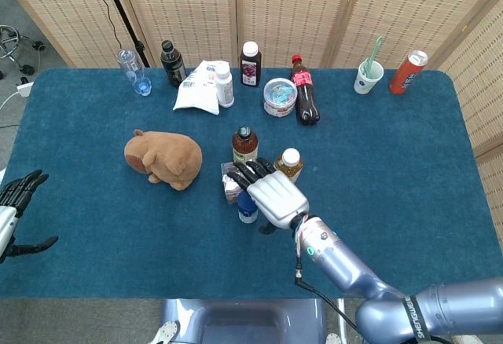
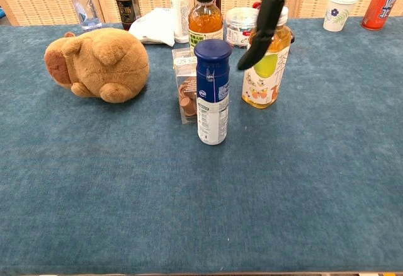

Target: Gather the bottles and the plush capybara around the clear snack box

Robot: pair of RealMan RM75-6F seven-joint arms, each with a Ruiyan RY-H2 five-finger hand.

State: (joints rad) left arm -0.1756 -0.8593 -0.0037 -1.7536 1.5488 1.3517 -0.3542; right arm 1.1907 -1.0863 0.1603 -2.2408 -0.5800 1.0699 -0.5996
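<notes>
The clear snack box stands mid-table. A blue-capped bottle stands upright just in front of it, free of any grip. My right hand hovers above that bottle with fingers spread and nothing in it. An amber bottle with a black cap is behind the box. A yellow juice bottle is to its right. The plush capybara lies to the left, a short gap away. My left hand waits open at the table's left edge.
Along the back edge stand a clear bottle, a dark bottle, a white bag, a white bottle, a dark juice bottle, a round tub, a cola bottle, a cup and a red can.
</notes>
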